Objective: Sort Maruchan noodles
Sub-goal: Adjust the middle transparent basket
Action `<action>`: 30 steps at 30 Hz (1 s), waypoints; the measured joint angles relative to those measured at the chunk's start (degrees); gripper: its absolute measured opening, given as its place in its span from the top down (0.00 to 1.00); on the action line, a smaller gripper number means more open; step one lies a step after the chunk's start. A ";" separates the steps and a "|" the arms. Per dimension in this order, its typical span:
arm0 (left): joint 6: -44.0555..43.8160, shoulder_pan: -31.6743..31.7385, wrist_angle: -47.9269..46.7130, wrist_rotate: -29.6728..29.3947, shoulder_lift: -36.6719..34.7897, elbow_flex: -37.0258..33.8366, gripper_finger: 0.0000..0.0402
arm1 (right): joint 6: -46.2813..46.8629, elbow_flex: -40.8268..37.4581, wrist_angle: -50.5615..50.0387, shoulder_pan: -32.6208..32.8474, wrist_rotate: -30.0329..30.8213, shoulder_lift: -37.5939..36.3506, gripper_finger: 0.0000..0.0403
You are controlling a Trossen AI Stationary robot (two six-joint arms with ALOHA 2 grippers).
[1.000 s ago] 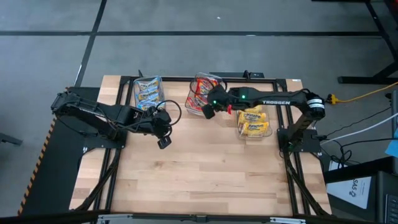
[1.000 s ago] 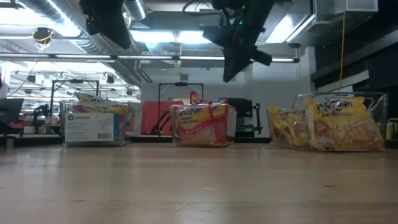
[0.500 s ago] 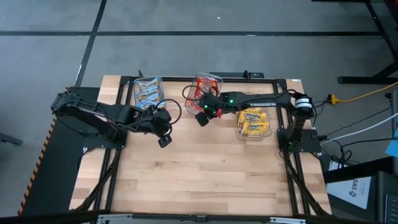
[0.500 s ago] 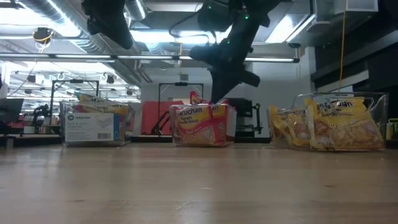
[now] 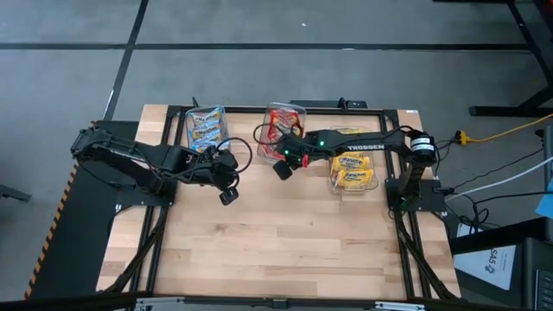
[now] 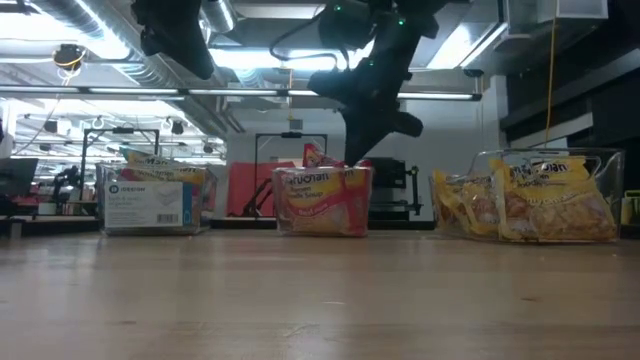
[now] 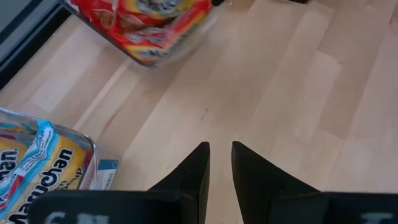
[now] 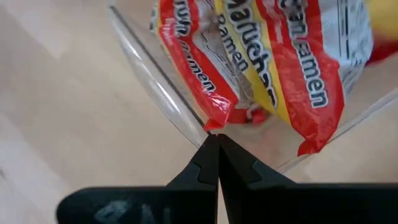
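right tool [image 5: 282, 168] clenched, empty, at red-packet bin [image 5: 286, 111] edge | left tool [image 5: 228, 197] slightly parted, empty, over bare table [image 5: 285, 242]

Red packets [image 8: 261, 56] with yellow bands and white lettering, packed in a clear bin [image 8: 155, 87]; blue-and-yellow packets [image 5: 205, 128] with white print in another clear bin [image 7: 81, 155]; yellow-orange packets [image 6: 540, 200] in the third bin [image 6: 610, 160]. Pale blond wood table [image 5: 285, 242] with light plank streaks. Dark, near-black arms and fingers [image 7: 193, 174], small green lights glowing on the right arm [image 5: 346, 147].
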 joint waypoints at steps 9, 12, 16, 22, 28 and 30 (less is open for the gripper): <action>0.02 0.00 -0.01 -0.04 0.01 0.00 0.85 | 0.55 0.74 -3.50 4.28 0.83 0.05 1.00; 0.02 0.00 -0.02 -0.06 0.02 0.00 0.85 | 0.62 3.35 -5.40 4.61 2.68 0.01 1.00; 0.02 0.00 -0.01 -0.07 0.02 0.00 0.85 | 0.20 6.38 -6.29 4.56 3.34 0.00 1.00; 0.02 0.00 0.00 -0.07 0.02 0.00 0.85 | -1.51 8.87 -7.17 5.07 6.29 -0.17 1.00; 0.02 0.00 0.00 -0.07 0.02 0.00 0.85 | -1.54 7.73 -7.36 3.47 6.41 -0.20 1.00; 0.03 0.00 0.00 -0.08 0.02 0.00 0.85 | -1.55 7.48 -7.09 2.85 6.12 -0.20 1.00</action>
